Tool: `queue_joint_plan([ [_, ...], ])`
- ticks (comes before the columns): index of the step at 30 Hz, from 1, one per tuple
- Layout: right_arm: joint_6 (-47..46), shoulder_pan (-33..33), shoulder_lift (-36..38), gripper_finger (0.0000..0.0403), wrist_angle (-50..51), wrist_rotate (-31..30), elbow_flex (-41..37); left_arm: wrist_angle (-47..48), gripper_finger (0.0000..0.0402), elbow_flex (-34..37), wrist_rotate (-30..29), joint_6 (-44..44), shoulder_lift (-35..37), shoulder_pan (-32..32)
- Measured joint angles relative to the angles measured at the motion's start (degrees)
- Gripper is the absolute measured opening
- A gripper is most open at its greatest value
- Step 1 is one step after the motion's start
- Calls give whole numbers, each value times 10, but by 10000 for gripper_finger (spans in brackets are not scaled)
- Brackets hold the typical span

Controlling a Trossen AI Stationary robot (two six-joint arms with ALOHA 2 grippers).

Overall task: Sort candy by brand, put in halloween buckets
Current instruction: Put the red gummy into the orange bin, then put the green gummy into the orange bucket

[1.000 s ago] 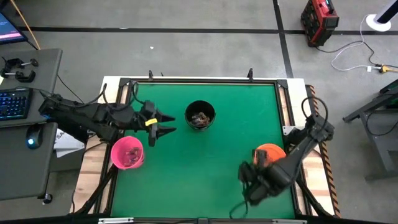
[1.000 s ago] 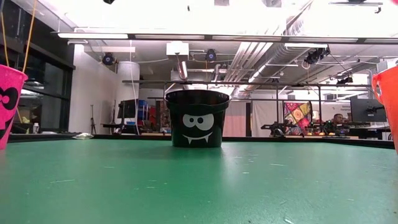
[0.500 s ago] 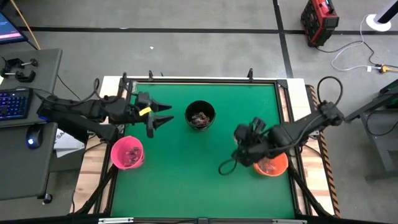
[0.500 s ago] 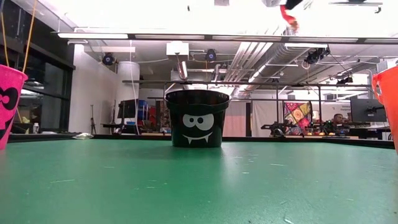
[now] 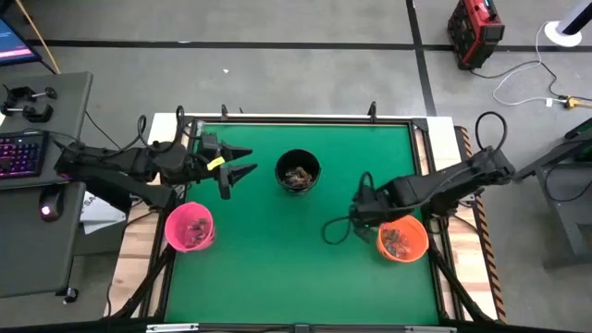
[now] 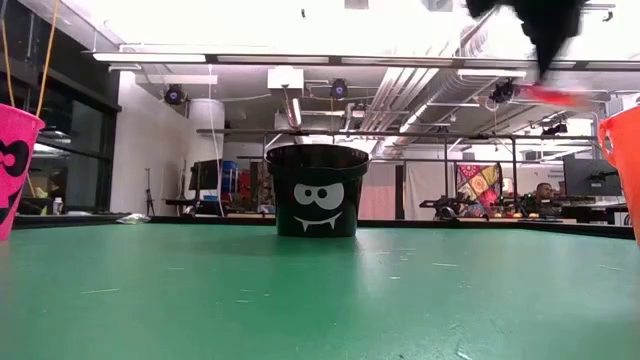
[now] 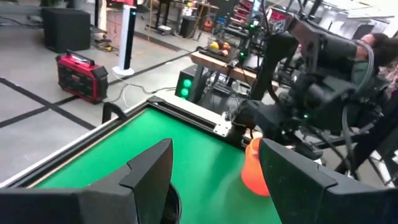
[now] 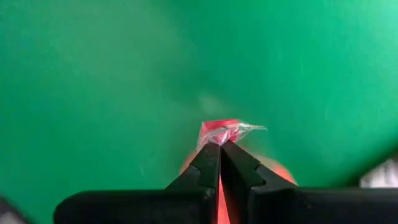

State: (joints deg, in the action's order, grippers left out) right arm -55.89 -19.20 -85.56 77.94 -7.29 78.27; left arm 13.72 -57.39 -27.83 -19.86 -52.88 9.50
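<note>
- High view: the right gripper (image 5: pixel 363 218) is seen over the green table (image 5: pixel 277 259), just at 9 o'clock of the orange bucket (image 5: pixel 403 239). The bucket therefore lies toward 3 o'clock from the fingertips, and the right arm is by far the nearer one. Candy is seen inside the orange bucket, in the black bucket (image 5: pixel 297 173) at table centre-back, and in the pink bucket (image 5: pixel 190 228) at the 9 o'clock edge. No loose candy can be made out on the cloth.
- High view: the left gripper (image 5: pixel 242 173) is held between the pink and black buckets, pointing toward 3 o'clock, fingers spread, nothing between them.
- Low view: the right gripper is seen blurred at 1 o'clock above the table, with a red wrapped candy (image 6: pixel 556 95) below it; the orange bucket's wall shows at the 3 o'clock edge.
- Left wrist view: both fingers are seen well apart and bare; the orange bucket stands beyond them.
- Right wrist view: the jaws are pinched tight on the red wrapped candy, whose crinkled end juts past the tips. Orange shows beneath the tips; a short carry toward the bucket is judged to remain.
</note>
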Motion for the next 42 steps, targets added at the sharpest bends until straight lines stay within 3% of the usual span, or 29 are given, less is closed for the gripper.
queue_joint_plan([
  [6,-117,-56,85,0,6,108,-100,6,227,0,1,-9,0,-44],
  [13,-297,-107,196,0,-3,90,-193,11,227,0,12,0,-8,-128],
  [17,-327,-107,222,5,-42,104,-231,-8,227,0,53,-21,-14,-206],
  [21,-313,-105,226,51,-98,153,-254,-45,227,0,144,-51,-27,-283],
  [27,-204,-104,226,176,-134,164,-242,-22,227,-18,219,-56,-47,-344],
  [30,-155,-104,230,224,-130,129,-215,1,227,-35,213,-46,-63,-351],
  [33,-133,-98,238,251,-130,47,-182,85,227,-91,206,-25,-104,-376],
  [38,-97,-44,242,260,-131,-63,-126,333,227,-236,142,46,-212,-459],
  [42,-98,6,242,261,-137,-109,-107,408,227,-275,80,65,-297,-543],
])
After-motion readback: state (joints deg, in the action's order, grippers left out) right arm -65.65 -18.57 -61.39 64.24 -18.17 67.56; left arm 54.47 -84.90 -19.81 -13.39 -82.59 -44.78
